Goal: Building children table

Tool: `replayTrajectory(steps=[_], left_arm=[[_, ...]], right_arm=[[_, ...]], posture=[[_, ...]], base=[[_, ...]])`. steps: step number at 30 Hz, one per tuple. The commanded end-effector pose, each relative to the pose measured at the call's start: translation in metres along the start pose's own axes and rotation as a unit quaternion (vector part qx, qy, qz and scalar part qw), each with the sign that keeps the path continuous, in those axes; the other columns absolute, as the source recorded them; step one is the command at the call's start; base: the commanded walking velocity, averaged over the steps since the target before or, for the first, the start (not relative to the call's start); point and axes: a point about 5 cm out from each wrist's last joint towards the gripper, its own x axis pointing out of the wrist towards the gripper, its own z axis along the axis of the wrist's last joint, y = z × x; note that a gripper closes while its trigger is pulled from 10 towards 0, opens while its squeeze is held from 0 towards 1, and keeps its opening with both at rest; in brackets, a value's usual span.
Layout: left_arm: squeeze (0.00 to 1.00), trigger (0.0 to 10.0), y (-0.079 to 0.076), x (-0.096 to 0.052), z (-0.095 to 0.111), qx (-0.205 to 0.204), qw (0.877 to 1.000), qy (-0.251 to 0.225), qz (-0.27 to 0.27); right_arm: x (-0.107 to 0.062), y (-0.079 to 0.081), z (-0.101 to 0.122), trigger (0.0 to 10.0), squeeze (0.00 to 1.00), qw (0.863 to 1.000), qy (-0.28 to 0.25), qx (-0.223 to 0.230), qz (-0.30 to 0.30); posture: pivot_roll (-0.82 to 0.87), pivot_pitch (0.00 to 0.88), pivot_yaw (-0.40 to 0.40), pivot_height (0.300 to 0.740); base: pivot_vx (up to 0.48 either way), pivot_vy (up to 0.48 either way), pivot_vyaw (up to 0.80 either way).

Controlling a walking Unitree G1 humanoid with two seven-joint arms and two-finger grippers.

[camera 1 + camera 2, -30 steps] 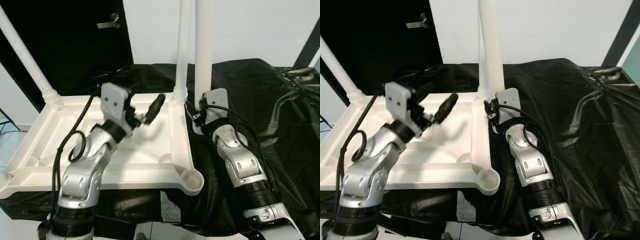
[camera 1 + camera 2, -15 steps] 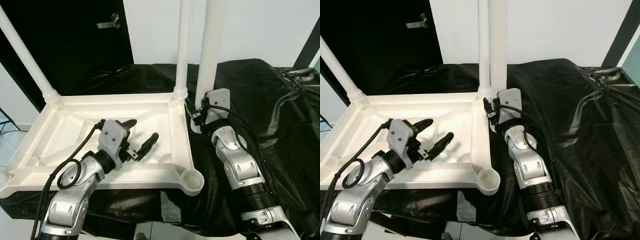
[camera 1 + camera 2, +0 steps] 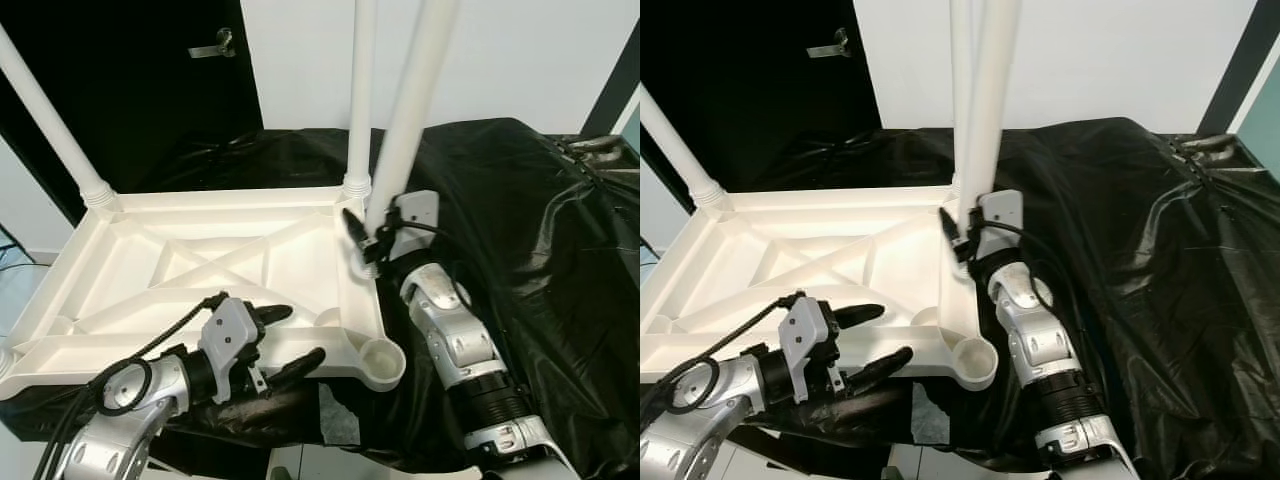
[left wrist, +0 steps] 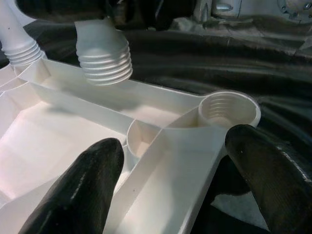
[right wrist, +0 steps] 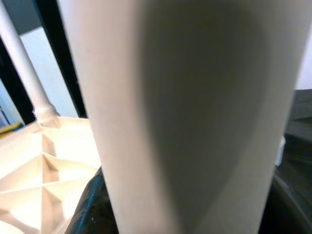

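While the white tabletop (image 3: 200, 270) lies upside down on the black-draped counter (image 3: 540, 230) with two legs already standing in its far corners, we hold a third leg (image 3: 405, 150) in our right end effector (image 3: 372, 240), closed around its lower part just beside the tabletop's right rim. That leg is tilted, with its ribbed threaded end hanging clear above the rim, well short of the empty socket (image 3: 381, 355) at the near right corner. Our left end effector (image 3: 285, 340) is spread open, one finger over the near rim and the other outside it, close to that socket but gripping nothing.

We judge the main risk to be a skewed entry: if the leg reaches the socket at this angle, the threads could bind or cross, and pushing down might shove the light tabletop across the slippery black cover. With our left fingers so near the socket, the descending end could also catch on them. Unless the left end effector steadies the rim, the whole piece may rotate.

We cannot see the top of the held leg, which is cut off above. The right wrist view is blurred by the leg pressed close to it, so the contact of the fingers is hard to judge. The near left corner is partly cut off.
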Motion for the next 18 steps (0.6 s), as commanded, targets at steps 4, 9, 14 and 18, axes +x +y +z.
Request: replayTrajectory(steps=[4,9,14,18], left_arm=[[0.00,10.0,-0.008,-0.006,-0.013,0.011,0.998,0.057,-0.036],[0.00,10.0,-0.008,-0.007,-0.019,0.043,0.995,0.087,-0.037],[0.00,10.0,-0.005,-0.002,-0.024,0.054,0.993,0.106,-0.021],[0.00,10.0,0.002,0.006,-0.029,0.076,0.988,0.136,0.004]], right_arm=[[0.003,0.007,-0.025,10.0,0.00,0.998,0.056,-0.019,0.017],[-0.001,0.002,-0.030,10.0,0.00,0.997,0.069,-0.022,0.009],[-0.006,-0.006,-0.029,10.0,0.00,0.997,0.068,-0.028,0.000],[-0.011,-0.015,-0.020,10.0,0.00,0.999,0.041,-0.029,-0.007]], posture=[[0.11,0.000,0.018,0.740],[0.11,0.000,0.013,0.740],[0.11,0.000,0.016,0.740],[0.10,0.000,0.021,0.740]], base=[[0.000,0.000,0.00],[0.000,0.000,0.00],[0.000,0.000,0.00],[0.000,0.000,0.00]])
